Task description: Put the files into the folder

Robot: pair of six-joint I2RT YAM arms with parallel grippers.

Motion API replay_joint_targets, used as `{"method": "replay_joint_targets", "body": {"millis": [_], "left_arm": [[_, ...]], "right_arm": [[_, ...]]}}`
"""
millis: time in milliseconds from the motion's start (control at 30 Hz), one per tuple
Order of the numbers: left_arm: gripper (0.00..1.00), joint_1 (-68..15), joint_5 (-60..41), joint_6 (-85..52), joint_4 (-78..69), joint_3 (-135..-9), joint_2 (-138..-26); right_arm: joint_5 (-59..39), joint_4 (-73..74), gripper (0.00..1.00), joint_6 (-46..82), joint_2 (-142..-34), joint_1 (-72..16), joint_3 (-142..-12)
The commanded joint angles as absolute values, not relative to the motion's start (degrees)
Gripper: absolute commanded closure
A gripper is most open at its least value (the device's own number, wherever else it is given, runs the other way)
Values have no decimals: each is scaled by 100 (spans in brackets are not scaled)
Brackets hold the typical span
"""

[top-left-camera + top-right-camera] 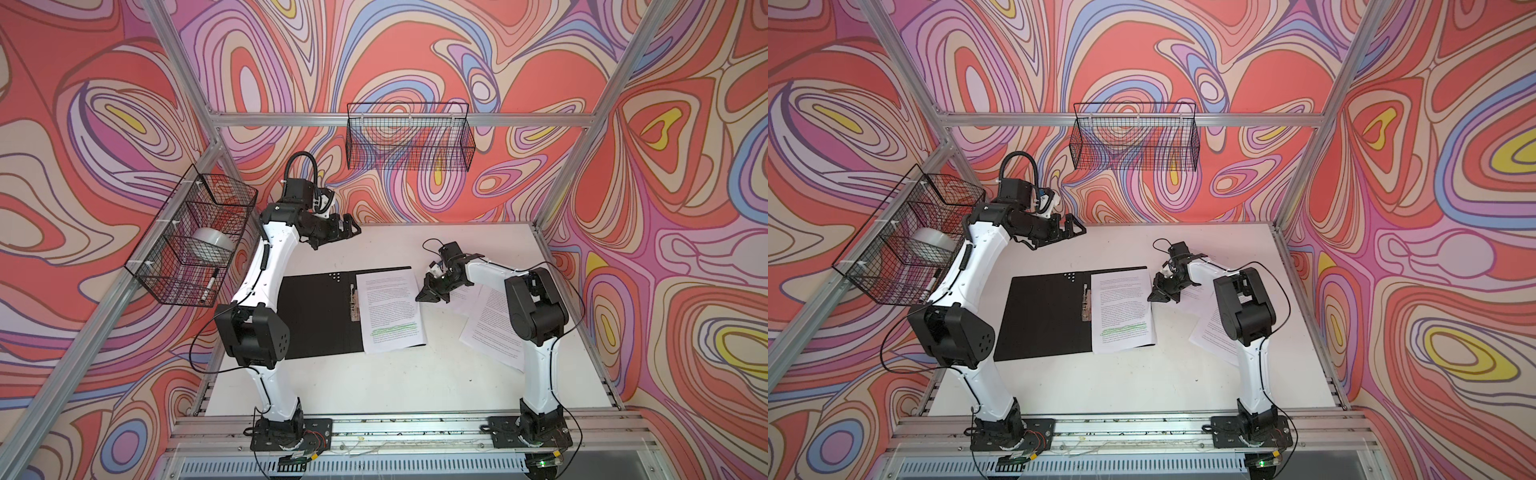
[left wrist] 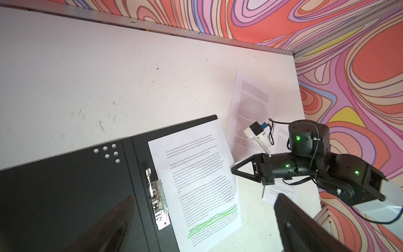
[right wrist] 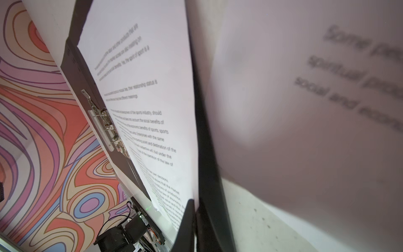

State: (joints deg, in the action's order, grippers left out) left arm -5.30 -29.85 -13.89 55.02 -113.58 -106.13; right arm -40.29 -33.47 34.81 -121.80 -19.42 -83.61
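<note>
The folder (image 1: pixel 320 316) (image 1: pixel 1046 316) lies open on the table with its black inside up and its metal spine clip (image 1: pixel 354 303) in the middle. One of the files, a sheet with green highlighted lines (image 1: pixel 390 307) (image 2: pixel 196 174), rests on the folder's right half. My right gripper (image 1: pixel 417 298) (image 3: pixel 195 203) is low at that sheet's right edge, shut, with the paper edge between its fingers. Two more printed sheets (image 1: pixel 494 328) lie overlapping under the right arm. My left gripper (image 1: pixel 353 228) (image 2: pixel 205 196) hangs open above the table's back left, holding nothing.
A wire basket (image 1: pixel 195 245) on the left wall holds a tape roll (image 1: pixel 210 245) and a marker (image 1: pixel 210 286). A second wire basket (image 1: pixel 409 137) hangs on the back rail. Aluminium frame posts border the white table (image 1: pixel 374 386).
</note>
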Motion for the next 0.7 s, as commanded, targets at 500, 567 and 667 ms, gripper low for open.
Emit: {"method": "replay_joint_targets", "body": {"millis": [500, 567, 667], "left_arm": [[0, -527, -3149, -1507, 5432, -11325, -10463], [0, -527, -3156, -1512, 5432, -11314, -10462], [0, -527, -3151, -1512, 5432, -11295, -10453]], "right_arm": [[-3819, -2995, 96, 3862, -12121, -2101, -8332], [-3718, -3053, 87, 3850, -12102, -2102, -8339], [-3614, -3111, 72, 3797, -12016, -2108, -8350]]}}
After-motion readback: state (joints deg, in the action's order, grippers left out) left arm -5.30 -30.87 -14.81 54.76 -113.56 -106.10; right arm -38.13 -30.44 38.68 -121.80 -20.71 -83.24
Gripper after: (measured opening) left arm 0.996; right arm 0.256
